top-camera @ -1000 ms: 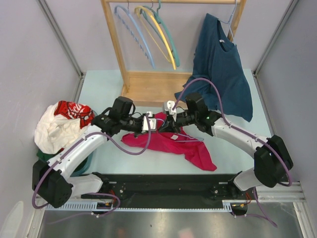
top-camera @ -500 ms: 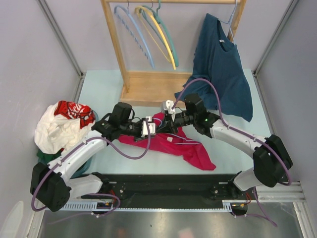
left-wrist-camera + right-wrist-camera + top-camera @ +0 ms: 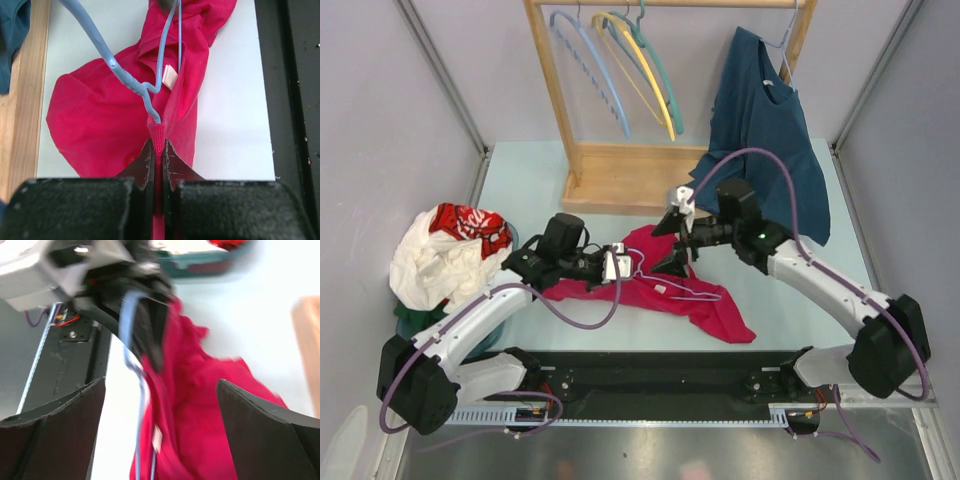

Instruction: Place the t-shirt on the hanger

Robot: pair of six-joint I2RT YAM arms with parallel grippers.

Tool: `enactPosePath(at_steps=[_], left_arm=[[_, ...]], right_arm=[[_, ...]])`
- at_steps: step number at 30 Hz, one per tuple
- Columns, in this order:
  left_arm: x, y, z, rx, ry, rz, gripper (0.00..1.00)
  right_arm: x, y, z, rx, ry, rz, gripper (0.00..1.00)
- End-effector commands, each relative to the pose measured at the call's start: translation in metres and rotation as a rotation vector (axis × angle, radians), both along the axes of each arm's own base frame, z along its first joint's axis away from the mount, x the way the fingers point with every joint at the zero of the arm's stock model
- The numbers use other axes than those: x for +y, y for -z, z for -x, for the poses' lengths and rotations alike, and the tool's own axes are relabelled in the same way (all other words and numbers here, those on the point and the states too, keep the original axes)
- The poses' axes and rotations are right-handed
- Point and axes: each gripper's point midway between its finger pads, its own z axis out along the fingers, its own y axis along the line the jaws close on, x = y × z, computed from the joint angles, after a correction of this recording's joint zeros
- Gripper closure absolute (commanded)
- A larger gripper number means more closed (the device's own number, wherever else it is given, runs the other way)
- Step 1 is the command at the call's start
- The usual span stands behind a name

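One red t-shirt (image 3: 712, 306), one rack (image 3: 620, 180), two arms (image 3: 480, 310)

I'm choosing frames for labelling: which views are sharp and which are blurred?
Top external: sharp, evenly lit, only soft shadows. Left wrist: crisp on the t-shirt and the hanger, no glare. Right wrist: blurred throughout, hanger and cloth edges smeared.

Pincer (image 3: 158, 146) tight on t-shirt (image 3: 95, 115) collar
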Motion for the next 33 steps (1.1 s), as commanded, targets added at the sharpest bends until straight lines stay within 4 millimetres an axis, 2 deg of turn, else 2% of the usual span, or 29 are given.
enactPosePath(at_steps=[1, 2, 3, 6, 7, 9, 10, 11, 12, 13, 15, 16, 20, 25, 29, 33], left_arm=[[-0.002, -0.009, 0.016, -0.063, 0.09, 0.029, 1.0], [-0.002, -0.008, 0.018, -0.066, 0.101, 0.026, 1.0], [-0.002, -0.008, 0.019, -0.073, 0.108, 0.024, 1.0], [-0.004, -0.002, 0.026, -0.09, 0.142, 0.014, 1.0], [-0.005, 0.0, 0.029, -0.101, 0.155, 0.005, 1.0], [-0.007, 0.0, 0.03, -0.11, 0.159, 0.006, 1.0], [-0.008, -0.002, 0.031, -0.115, 0.164, 0.009, 1.0], [-0.008, -0.002, 0.031, -0.114, 0.161, 0.01, 1.0], [-0.008, -0.002, 0.031, -0.113, 0.163, 0.008, 1.0], [-0.008, -0.002, 0.031, -0.114, 0.161, 0.006, 1.0], [-0.008, -0.003, 0.031, -0.119, 0.16, 0.004, 1.0], [-0.007, -0.002, 0.031, -0.118, 0.156, 0.0, 1.0], [-0.006, 0.002, 0.029, -0.116, 0.144, -0.007, 1.0], [-0.003, 0.008, 0.029, -0.11, 0.126, -0.021, 1.0], [-0.001, 0.01, 0.028, -0.113, 0.113, -0.032, 1.0], [0.001, 0.012, 0.025, -0.107, 0.085, -0.037, 1.0]], right_arm=[[-0.042, -0.019, -0.013, 0.069, 0.177, 0.038, 0.01], [-0.05, -0.009, -0.013, 0.105, 0.209, 0.068, 0.01], [-0.059, 0.001, -0.023, 0.102, 0.284, 0.11, 0.03], [-0.076, 0.047, -0.038, 0.154, 0.395, 0.279, 0.11], [-0.082, 0.062, -0.035, 0.206, 0.408, 0.342, 0.14], [-0.087, 0.076, -0.043, 0.244, 0.434, 0.414, 0.24], [-0.091, 0.096, -0.039, 0.304, 0.426, 0.487, 0.27], [-0.093, 0.108, -0.041, 0.315, 0.436, 0.537, 0.28], [-0.093, 0.111, -0.043, 0.31, 0.433, 0.568, 0.32], [-0.097, 0.128, -0.04, 0.358, 0.427, 0.638, 0.34], [-0.098, 0.135, -0.04, 0.38, 0.424, 0.679, 0.34], [-0.098, 0.144, -0.04, 0.394, 0.426, 0.711, 0.34], [-0.087, 0.158, -0.036, 0.385, 0.417, 0.761, 0.34], [-0.079, 0.171, -0.048, 0.416, 0.477, 0.784, 0.35], [-0.083, 0.189, -0.051, 0.433, 0.507, 0.845, 0.42], [-0.09, 0.196, -0.045, 0.448, 0.514, 0.887, 0.49]])
